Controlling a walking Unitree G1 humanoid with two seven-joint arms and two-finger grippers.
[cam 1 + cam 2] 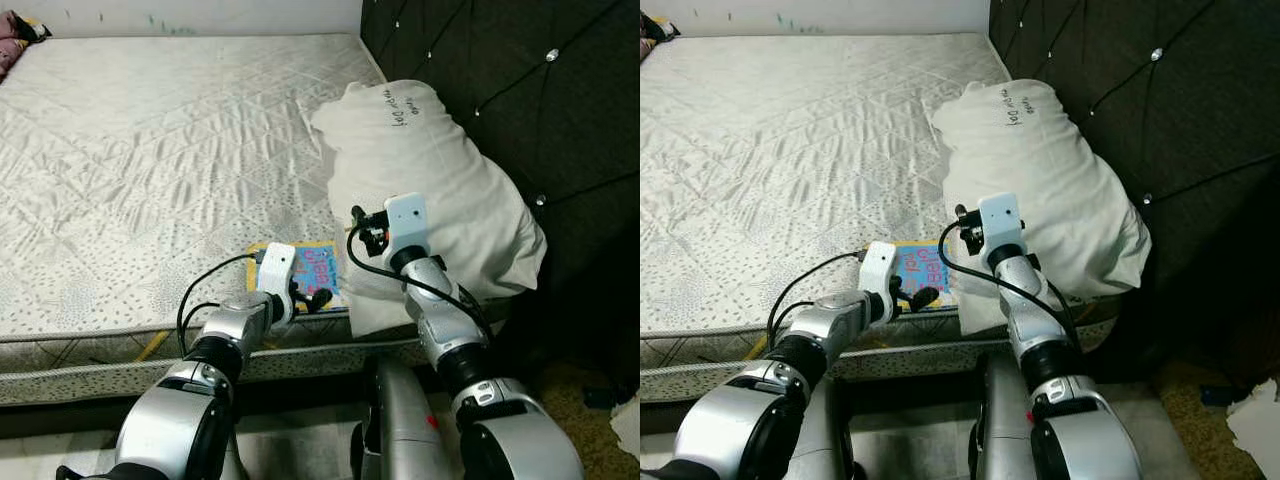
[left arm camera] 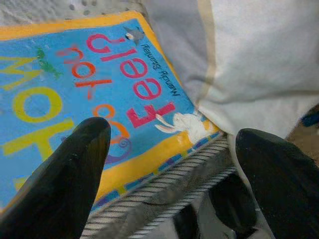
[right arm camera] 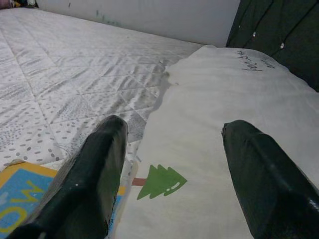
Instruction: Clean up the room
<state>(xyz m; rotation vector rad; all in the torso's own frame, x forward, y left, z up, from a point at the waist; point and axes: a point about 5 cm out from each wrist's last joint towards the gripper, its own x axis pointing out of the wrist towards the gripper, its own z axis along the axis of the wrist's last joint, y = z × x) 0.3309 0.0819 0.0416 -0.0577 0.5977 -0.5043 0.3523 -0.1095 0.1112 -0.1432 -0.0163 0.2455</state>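
at the mattress (image 1: 150, 150) edge, both the left gripper (image 1: 312, 298) and right gripper (image 1: 362, 228) gape empty over book (image 1: 318, 268) and pillow (image 1: 430, 180).

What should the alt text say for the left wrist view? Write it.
Two open black gripper fingers hover over a blue, yellow-bordered children's book lying at the mattress edge. A white pillow lies against the book's right side.
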